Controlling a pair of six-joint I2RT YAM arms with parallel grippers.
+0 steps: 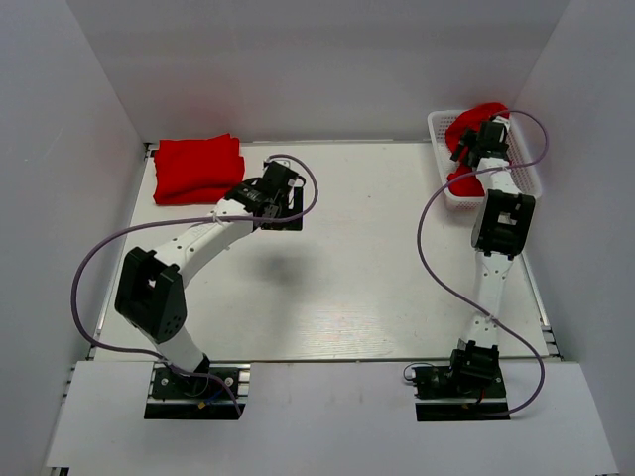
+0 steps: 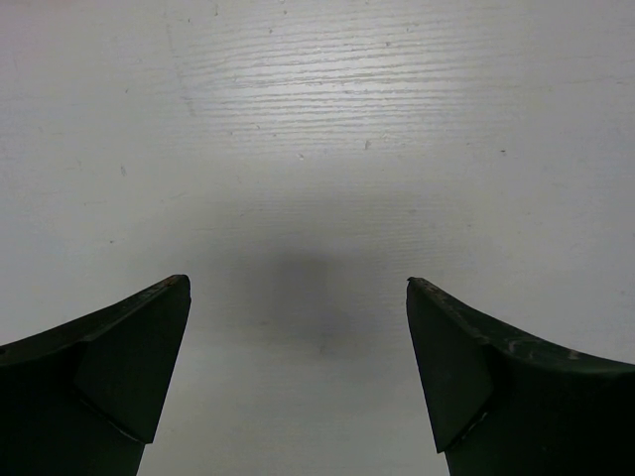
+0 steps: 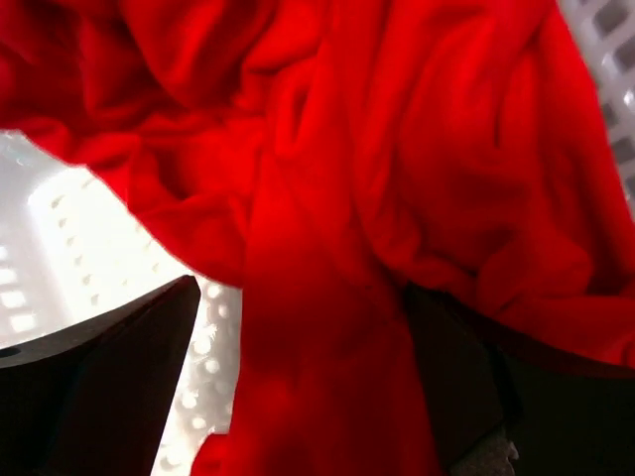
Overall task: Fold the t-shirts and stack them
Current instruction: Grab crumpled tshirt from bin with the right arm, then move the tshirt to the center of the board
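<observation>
**Right tool in the basket, left tool over bare bench**

The left tool (image 2: 298, 288) stands fully open above the bench (image 1: 377, 268), left of centre in the top view, gripping nothing. Folded shirts (image 1: 196, 169) lie stacked at the bench's upper left corner, near that tool but apart from it. At upper right, the right tool (image 3: 303, 288) reaches into the basket (image 1: 437, 134). Its fingers are spread wide, with a loose shirt (image 3: 327, 149) bunched between them, unclamped.

A white mesh basket (image 1: 437, 139) sits at the far right corner of the pale wood-grain table (image 1: 377, 268).
</observation>
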